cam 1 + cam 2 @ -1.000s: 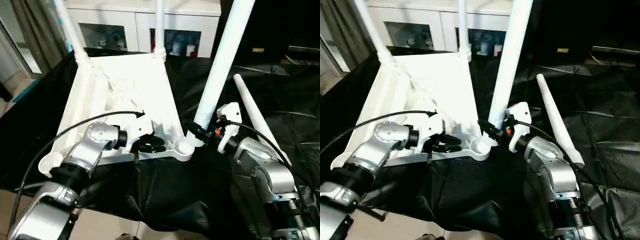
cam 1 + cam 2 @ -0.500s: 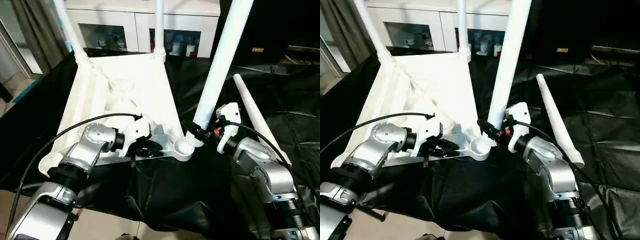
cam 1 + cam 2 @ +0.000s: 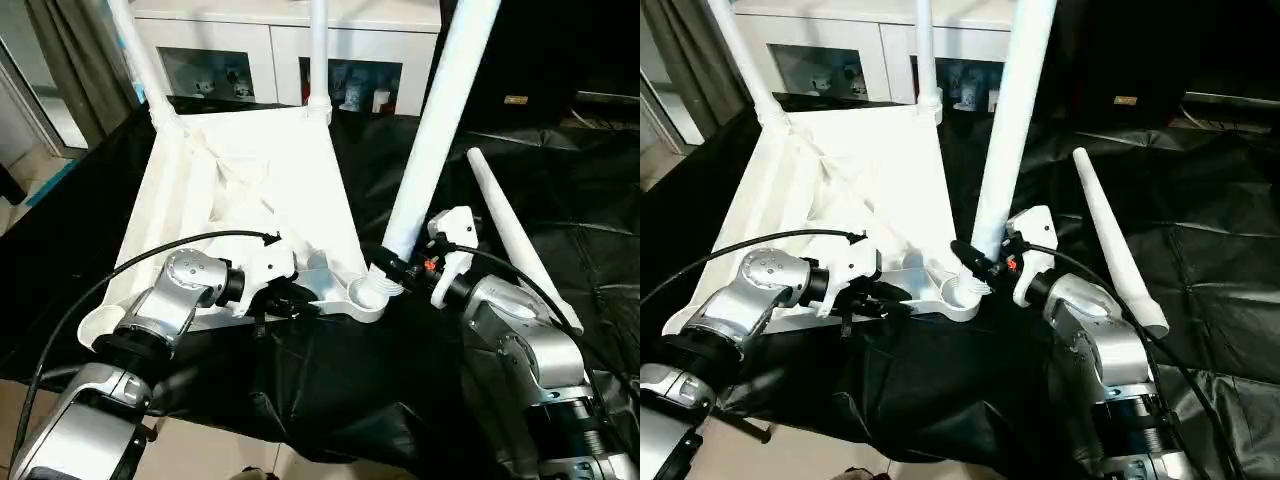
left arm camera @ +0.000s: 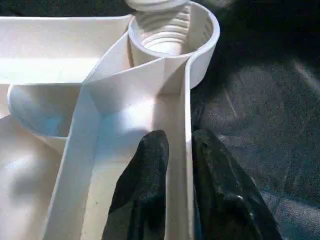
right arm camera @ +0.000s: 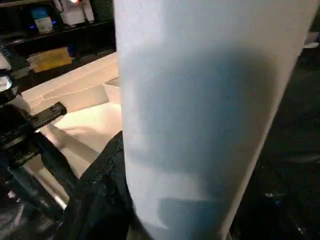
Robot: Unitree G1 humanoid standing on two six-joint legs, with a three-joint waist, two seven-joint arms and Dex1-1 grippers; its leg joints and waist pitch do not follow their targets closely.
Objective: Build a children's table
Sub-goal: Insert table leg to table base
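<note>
Tabletop (image 3: 250, 190) lay upside down on black cloth (image 3: 350, 380), ribbed underside up, two legs standing in its far corner sockets. Left gripper (image 4: 175, 165) was clamped on the near rim wall, one finger (image 4: 145, 180) inside, one outside. Right gripper (image 3: 385, 262) was closed around a third leg (image 3: 430, 150), its foot at the near socket (image 3: 362, 294). Fourth leg (image 3: 515, 235) lay loose at 3 o'clock.
</note>
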